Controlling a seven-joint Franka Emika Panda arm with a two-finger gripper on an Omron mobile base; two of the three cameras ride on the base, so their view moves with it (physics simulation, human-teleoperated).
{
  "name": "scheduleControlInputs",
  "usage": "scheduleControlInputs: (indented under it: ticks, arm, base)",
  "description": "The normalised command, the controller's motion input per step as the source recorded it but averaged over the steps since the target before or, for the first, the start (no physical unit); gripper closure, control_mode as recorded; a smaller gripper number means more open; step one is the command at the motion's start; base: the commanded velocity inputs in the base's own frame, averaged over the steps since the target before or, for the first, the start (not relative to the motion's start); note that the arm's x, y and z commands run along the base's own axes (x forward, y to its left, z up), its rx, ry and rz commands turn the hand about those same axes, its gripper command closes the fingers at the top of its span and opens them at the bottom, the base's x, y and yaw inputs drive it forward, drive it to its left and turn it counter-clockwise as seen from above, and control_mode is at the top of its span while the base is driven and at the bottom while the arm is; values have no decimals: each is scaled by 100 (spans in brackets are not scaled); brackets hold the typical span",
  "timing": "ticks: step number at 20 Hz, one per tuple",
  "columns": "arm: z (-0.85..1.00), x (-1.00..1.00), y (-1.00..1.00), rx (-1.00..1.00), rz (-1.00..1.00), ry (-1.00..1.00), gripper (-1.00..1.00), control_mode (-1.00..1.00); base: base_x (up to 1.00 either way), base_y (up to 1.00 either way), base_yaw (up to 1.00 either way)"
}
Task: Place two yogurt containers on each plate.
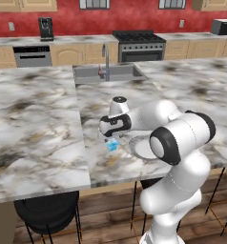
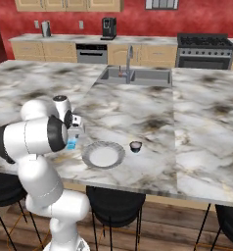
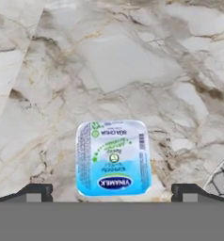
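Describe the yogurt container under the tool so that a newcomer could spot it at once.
On the marble island counter, look just left of the white plate near the front edge. The yogurt container sits under the open tool: bright blue, pale printed lid, unlike the dark cup beyond the plate.

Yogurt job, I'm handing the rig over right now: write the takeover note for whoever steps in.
Gripper: open, holding nothing, hanging over a yogurt container that sits between the finger tips on the marble counter.
That container stands just left of a plate; the plate looks bare.
A second, darker cup stands on the counter right of that plate.
Done: no container on this plate yet.
Left: grasp this container, set it on the plate, then load the rest.
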Motion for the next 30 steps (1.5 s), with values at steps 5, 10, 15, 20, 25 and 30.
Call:
scheduleControlInputs:
  ticks: [5, 10, 15, 20, 25, 30]
  arm:
    - [-16, 11, 0, 0, 0, 0, -100, -100]
    - [-21, 3, 0, 0, 0, 0, -100, -100]
    - [-17, 9, 0, 0, 0, 0, -100, -100]
    - [-18, 5, 0, 0, 0, 0, -100, -100]
    - [-13, 0, 1, 0, 0, 0, -100, -100]
    - [-7, 0, 0, 0, 0, 1, -100, -100]
  base:
    - [0, 0, 0]
    - [0, 0, 0]
    - [0, 0, 0]
    - [0, 0, 0]
    - [0, 0, 0]
    - [0, 0, 0]
